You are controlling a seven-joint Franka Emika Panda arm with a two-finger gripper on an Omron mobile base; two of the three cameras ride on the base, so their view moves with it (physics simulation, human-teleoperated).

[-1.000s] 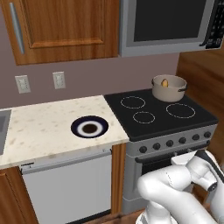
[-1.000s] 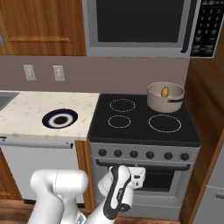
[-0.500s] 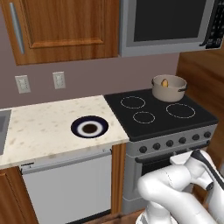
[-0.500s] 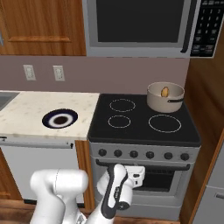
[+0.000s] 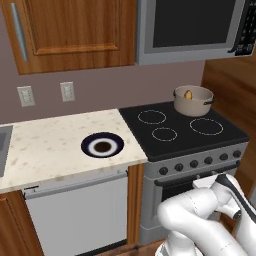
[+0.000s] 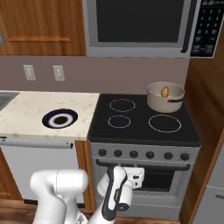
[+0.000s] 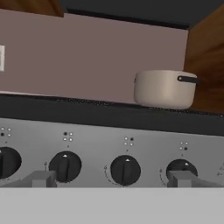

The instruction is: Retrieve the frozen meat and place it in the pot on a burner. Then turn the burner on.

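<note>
The beige-grey pot (image 5: 193,101) (image 6: 165,98) stands on the back right burner of the black stovetop. Inside it lies the frozen meat (image 5: 188,94) (image 6: 164,92), a small orange-yellow lump. In the hand view the pot (image 7: 164,89) shows from the side, above the control panel, and its wall hides the meat. My gripper (image 7: 111,179) is open and empty, low in front of the stove's front panel, facing the row of knobs. One knob (image 7: 125,169) sits between the fingertips, and another knob (image 7: 64,166) is just left of it. From the right base view the hand (image 6: 132,174) hangs just below the panel.
A dark blue-rimmed plate (image 5: 102,146) (image 6: 60,118) lies on the speckled counter left of the stove. The oven door handle (image 6: 144,165) runs under the knobs. A microwave (image 6: 140,22) hangs above the stove, and a wooden panel (image 6: 205,109) stands at the right.
The hand has shifted only slightly in front of the stove panel. Its jaws stay open. Pot, meat and plate have not moved.
</note>
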